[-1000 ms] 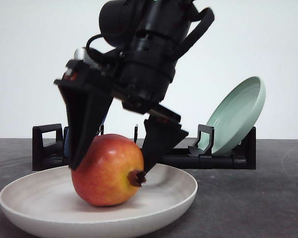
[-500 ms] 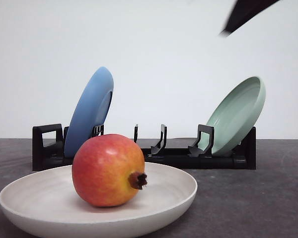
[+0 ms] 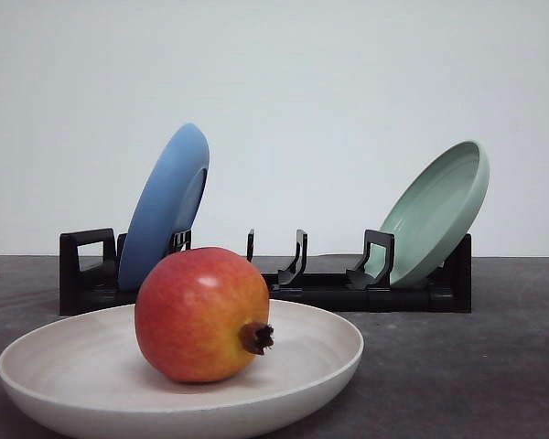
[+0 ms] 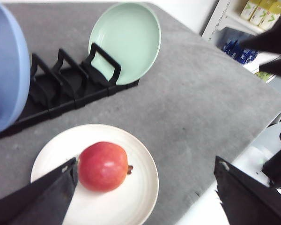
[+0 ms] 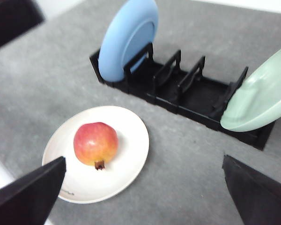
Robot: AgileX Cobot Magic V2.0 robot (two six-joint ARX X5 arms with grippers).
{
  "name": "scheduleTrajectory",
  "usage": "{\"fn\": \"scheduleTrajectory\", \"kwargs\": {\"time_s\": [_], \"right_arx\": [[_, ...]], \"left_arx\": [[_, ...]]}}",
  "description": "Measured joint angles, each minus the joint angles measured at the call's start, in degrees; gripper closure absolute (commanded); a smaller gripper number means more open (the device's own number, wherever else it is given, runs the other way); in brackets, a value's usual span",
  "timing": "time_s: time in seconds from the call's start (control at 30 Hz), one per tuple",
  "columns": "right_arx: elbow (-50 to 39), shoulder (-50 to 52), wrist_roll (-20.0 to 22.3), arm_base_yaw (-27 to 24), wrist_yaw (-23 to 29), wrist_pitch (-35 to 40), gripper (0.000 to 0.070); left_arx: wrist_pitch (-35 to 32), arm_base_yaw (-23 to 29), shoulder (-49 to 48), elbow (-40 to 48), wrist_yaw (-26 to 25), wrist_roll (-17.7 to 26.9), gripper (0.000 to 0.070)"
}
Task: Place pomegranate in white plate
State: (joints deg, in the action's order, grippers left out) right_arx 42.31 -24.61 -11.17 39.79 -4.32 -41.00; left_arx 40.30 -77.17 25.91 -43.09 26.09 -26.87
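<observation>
A second ago a black gripper stood astride the pomegranate [image 3: 202,314], its fingers down either side of the fruit; half a second ago only a finger tip showed, high above the green plate; in the front view now the space over the fruit is open. The pomegranate has rolled very slightly since release, its crown stub a touch lower and further right, and it rests on the floor of the white plate [image 3: 320,352], near the plate's centre. I judge the placement done — what is left is for the arms to clear away.

Both arms are raised well above the white plate, looking down on it. The left gripper [image 4: 145,197] is spread wide, one finger edge just overlapping the fruit in its own view, the other far off past the table's edge; it holds nothing. The right gripper [image 5: 145,197] is likewise wide apart and empty, with the white plate lying between its fingers, far below.

Behind the white plate stands the black dish rack [image 3: 329,288], with the blue plate [image 3: 165,210] leaning at its left end and the pale green plate [image 3: 439,210] at its right — the slots between are vacant.
</observation>
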Motion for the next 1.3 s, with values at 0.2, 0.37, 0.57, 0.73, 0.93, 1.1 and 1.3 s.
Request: {"fn": "scheduleTrajectory", "kwargs": {"time_s": [0.2, 0.37, 0.57, 0.73, 0.93, 1.1, 1.3], "right_arx": [[-3.7, 5.0, -1.1, 0.0, 0.0, 1.8, 0.0000], [-3.7, 5.1, -1.9, 0.0, -0.1, 1.9, 0.0661], [-3.7, 5.1, -2.1, 0.0, 0.8, 2.0, 0.0700], [-3.7, 5.1, -2.1, 0.0, 0.9, 2.0, 0.0700], [-3.7, 5.1, -2.1, 0.0, 0.9, 2.0, 0.0700], [-3.7, 5.1, -2.1, 0.0, 0.9, 2.0, 0.0700], [-3.7, 5.1, -2.2, 0.0, 0.9, 2.0, 0.0700]], "left_arx": [[-0.8, 0.0, 0.0, 0.0, 0.5, 1.6, 0.0157], [-0.3, 0.0, 0.0, 0.0, 0.5, 2.8, 0.0700], [-0.3, 0.0, 0.0, 0.0, 0.8, 4.0, 0.0700], [-0.3, 0.0, 0.0, 0.0, 0.8, 4.4, 0.0700], [-0.3, 0.0, 0.0, 0.0, 0.8, 4.4, 0.0700], [-0.3, 0.0, 0.0, 0.0, 0.8, 4.4, 0.0700], [-0.9, 2.4, -0.5, 0.5, 0.1, 4.4, 0.0700]]}}
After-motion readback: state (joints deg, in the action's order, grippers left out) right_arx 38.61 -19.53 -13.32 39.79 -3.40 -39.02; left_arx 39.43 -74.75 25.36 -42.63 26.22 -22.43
